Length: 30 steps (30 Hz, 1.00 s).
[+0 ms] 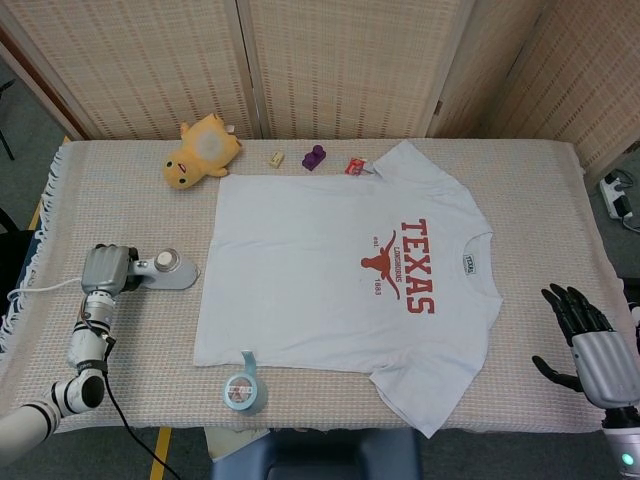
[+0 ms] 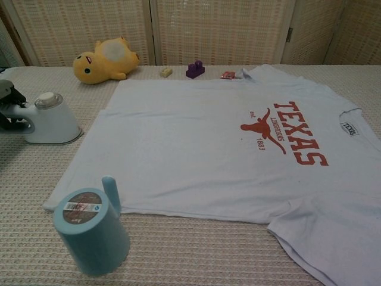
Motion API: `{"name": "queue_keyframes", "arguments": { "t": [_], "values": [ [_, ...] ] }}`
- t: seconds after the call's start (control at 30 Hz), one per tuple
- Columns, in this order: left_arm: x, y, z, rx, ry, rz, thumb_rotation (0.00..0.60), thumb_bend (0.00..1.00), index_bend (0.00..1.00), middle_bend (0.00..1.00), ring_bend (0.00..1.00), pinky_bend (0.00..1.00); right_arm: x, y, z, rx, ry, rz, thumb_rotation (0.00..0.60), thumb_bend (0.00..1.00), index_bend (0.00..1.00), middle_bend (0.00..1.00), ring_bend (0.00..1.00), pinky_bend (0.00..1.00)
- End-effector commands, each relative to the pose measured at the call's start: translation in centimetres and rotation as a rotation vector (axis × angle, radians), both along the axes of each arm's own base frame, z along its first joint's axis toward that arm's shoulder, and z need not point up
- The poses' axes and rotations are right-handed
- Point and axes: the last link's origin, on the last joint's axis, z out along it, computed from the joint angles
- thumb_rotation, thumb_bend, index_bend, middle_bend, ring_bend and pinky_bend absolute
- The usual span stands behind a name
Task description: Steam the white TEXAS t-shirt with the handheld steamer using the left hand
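Left hand point(image 1: 106, 268) wrapped round white handheld steamer point(image 1: 165, 270) handle near table's left edge, fingers mostly hidden; steamer lengthwise toward white TEXAS t-shirt point(image 1: 340, 275). Right hand point(image 1: 592, 345) spread, empty.

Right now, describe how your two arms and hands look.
Left hand: silver-grey shell with dark fingers, on a jointed silver-and-white arm trailed by a thin black cable. Right hand: black fingers and silver-grey palm, on a grey wrist.

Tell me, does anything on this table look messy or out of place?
Mostly tidy. The t-shirt lies flat, but a blue mug sits right at its hem, and a yellow plush toy lies on its side near the back edge. Neither belongs to steaming. Nothing looks spilled or damaged.
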Motion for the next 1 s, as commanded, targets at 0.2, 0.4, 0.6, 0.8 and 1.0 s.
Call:
{"name": "queue_keyframes", "arguments": {
  "t": [0.2,0.4,0.6,0.8,1.0],
  "values": [
    [-1.4,0.4,-0.4,-0.077,-0.045,0.026,0.600,0.33,0.87,0.89,0.71,0.59,-0.2,-0.1,-1.3,0.065,0.003,-0.024,0.600,0.17,0.00,0.05,0.00,0.17],
    [-1.4,0.3,0.5,-0.023,-0.158,-0.040,0.600,0.39,0.97,1.00,0.82,0.70,0.4,-0.5,-4.2,0.204,0.022,-0.008,0.600,0.17,0.00,0.06,0.00,0.17],
    [-0.8,-0.1,2.3,0.038,-0.258,-0.158,0.600,0.43,1.00,1.00,0.86,0.73,1.5,-1.1,-7.1,0.343,0.051,0.031,0.600,0.17,0.00,0.06,0.00,0.17],
    [1.4,-1.0,2.8,0.013,-0.375,-0.252,0.600,0.43,1.00,1.00,0.87,0.73,2.5,-1.9,-10.0,0.481,0.064,0.065,0.600,0.26,0.00,0.06,0.00,0.17],
    [5.0,-1.4,1.3,-0.065,-0.436,-0.338,0.600,0.43,1.00,1.00,0.87,0.73,3.2,-2.6,-12.6,0.628,0.049,0.082,0.557,0.71,0.00,0.06,0.00,0.12]
  ]
}}
